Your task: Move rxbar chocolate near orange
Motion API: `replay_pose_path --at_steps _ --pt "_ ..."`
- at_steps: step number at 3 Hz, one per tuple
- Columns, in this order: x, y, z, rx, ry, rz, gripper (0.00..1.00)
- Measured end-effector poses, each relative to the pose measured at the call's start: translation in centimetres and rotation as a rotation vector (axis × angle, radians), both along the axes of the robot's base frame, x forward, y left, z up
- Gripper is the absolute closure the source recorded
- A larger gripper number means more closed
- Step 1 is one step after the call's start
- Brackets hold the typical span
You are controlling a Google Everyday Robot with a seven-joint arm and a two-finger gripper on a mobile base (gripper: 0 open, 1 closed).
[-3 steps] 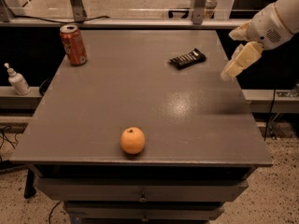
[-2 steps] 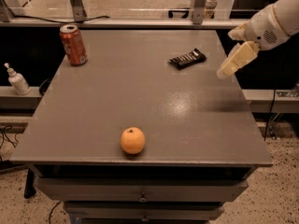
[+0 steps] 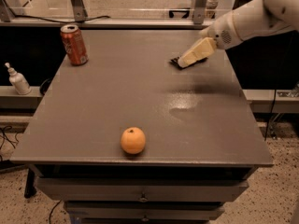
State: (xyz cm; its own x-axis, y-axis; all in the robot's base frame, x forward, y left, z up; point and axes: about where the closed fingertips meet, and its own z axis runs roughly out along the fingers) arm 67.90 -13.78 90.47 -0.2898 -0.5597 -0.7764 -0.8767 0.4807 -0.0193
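Note:
The orange [image 3: 133,140] sits near the front edge of the grey table [image 3: 117,92], left of centre. The rxbar chocolate [image 3: 175,61] lies at the back right of the table; its left end and part of its right end show, the middle is hidden behind the gripper. My gripper [image 3: 188,61], cream coloured on a white arm coming in from the upper right, is above the bar, not touching it. The bar is far from the orange.
An orange-red soda can [image 3: 74,45] stands at the table's back left corner. A small white bottle [image 3: 17,80] stands on a lower ledge left of the table. Drawers sit under the table's front edge.
The gripper has moved left and down from the table's right edge to above the bar and now hides the middle of it. The bar, orange and can have not moved.

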Motion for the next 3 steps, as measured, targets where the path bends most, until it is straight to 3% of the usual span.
replay_pose_path --at_steps 1,3 --pt "2.5 2.3 -1.2 0.025 -0.005 -0.034 0.00" --pt "4.2 1.1 -6.1 -0.001 0.033 -0.124 0.00"
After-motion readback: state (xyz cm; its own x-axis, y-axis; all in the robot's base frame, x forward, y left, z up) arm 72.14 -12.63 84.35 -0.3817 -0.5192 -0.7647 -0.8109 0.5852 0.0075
